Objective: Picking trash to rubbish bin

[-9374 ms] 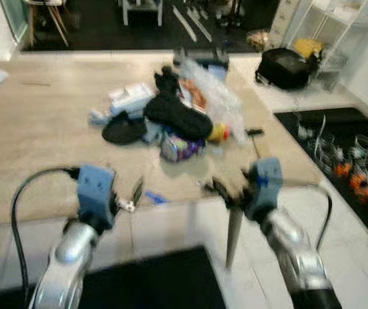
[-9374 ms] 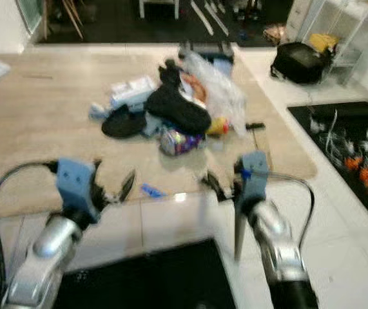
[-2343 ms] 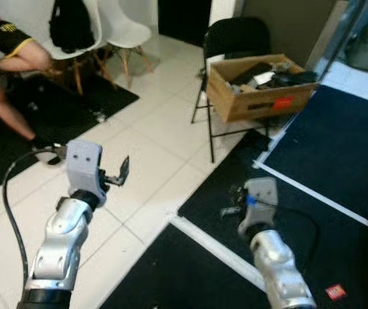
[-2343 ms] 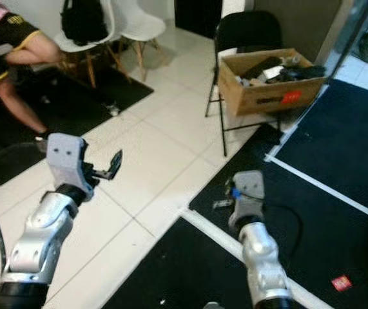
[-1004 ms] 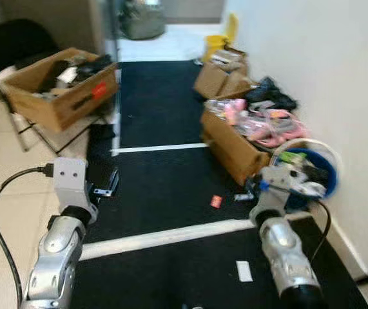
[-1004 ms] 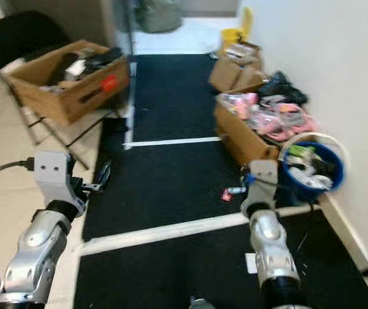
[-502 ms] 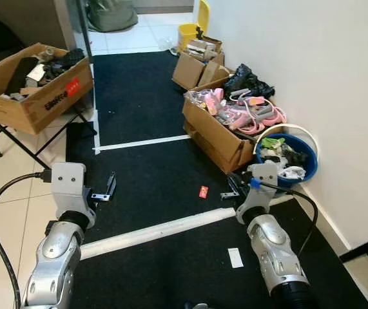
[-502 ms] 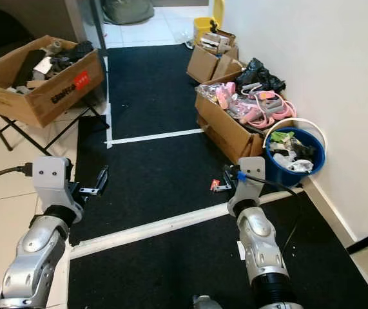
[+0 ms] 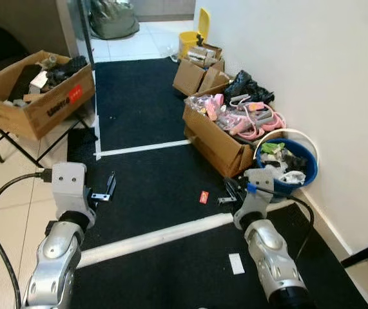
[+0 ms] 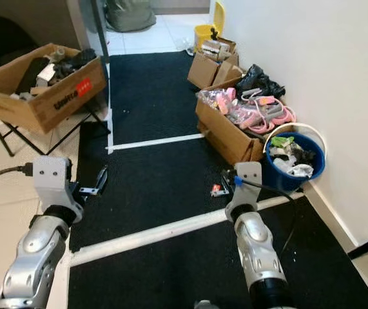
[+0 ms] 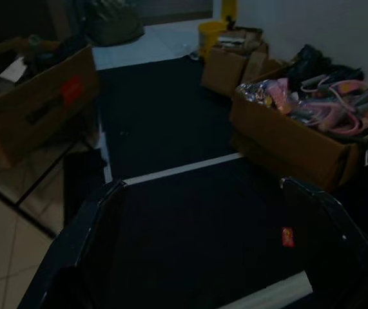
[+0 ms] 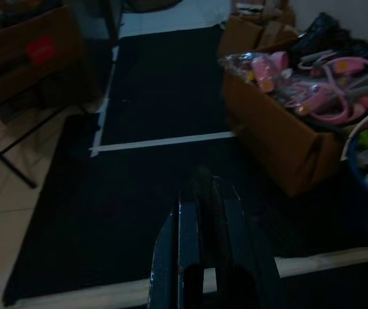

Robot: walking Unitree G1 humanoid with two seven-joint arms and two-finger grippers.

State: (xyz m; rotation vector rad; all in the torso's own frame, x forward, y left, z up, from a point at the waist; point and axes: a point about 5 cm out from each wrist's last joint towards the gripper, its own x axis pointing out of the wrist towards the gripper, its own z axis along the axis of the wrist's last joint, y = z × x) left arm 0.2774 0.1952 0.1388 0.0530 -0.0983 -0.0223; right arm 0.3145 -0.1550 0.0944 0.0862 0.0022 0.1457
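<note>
Where the robot stands, floor mat (image 9: 145, 109): black, crossed by white tape lines.
Cardboard box (image 9: 219, 145): at 1 o'clock, holding pink items.
Rubbish bin (image 10: 279, 179): blue bucket by the wall at 2 o'clock, already part full of scraps.
Left gripper (image 9: 108, 187): at 10 o'clock, jaws wide apart, empty.
Right gripper (image 9: 227, 193): low, just beside the bin; jaws closed together, cannot tell if anything is pinched.
Red scrap (image 9: 203, 196): small flat wrapper on the mat at 12 o'clock, near the right gripper. Likely light, limp and thin; pinch an edge.
White scrap (image 9: 236, 263): flat paper slip at 1 o'clock, probably flimsy.
</note>
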